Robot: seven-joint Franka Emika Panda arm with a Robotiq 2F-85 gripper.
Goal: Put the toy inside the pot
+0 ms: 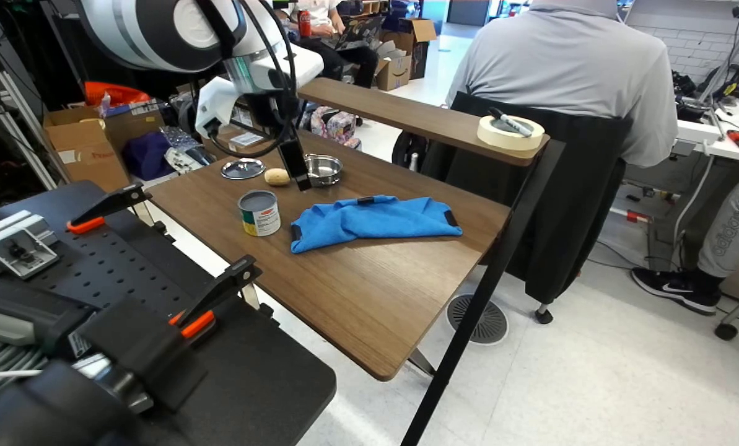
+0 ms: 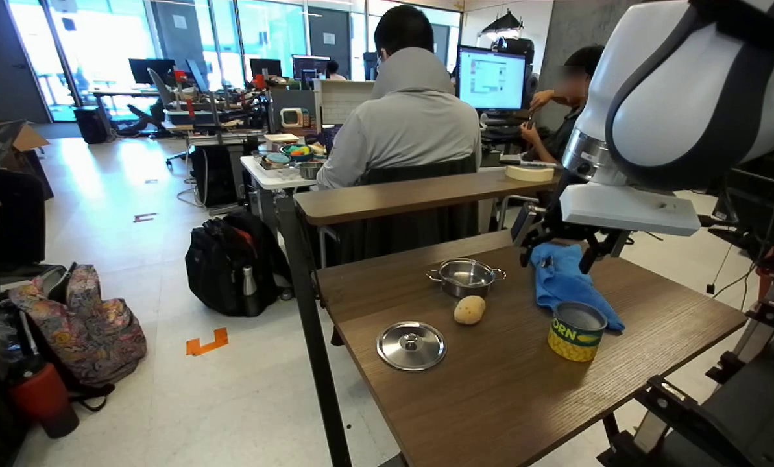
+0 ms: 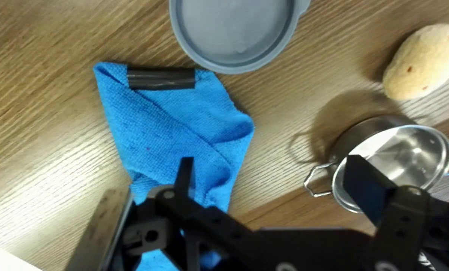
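No step of the task looks done: the potato (image 2: 470,310), which I take to be the toy, lies on the table (image 2: 490,402) below the end effector (image 3: 271,167) and off to its side, near the pot (image 2: 455,288) but outside it. The end effector hangs above, fingers apart, holding nothing. The pot stands uncovered, its lid (image 2: 396,350) farther from the end effector, past the potato. Grasping, carrying and releasing the toy seem left
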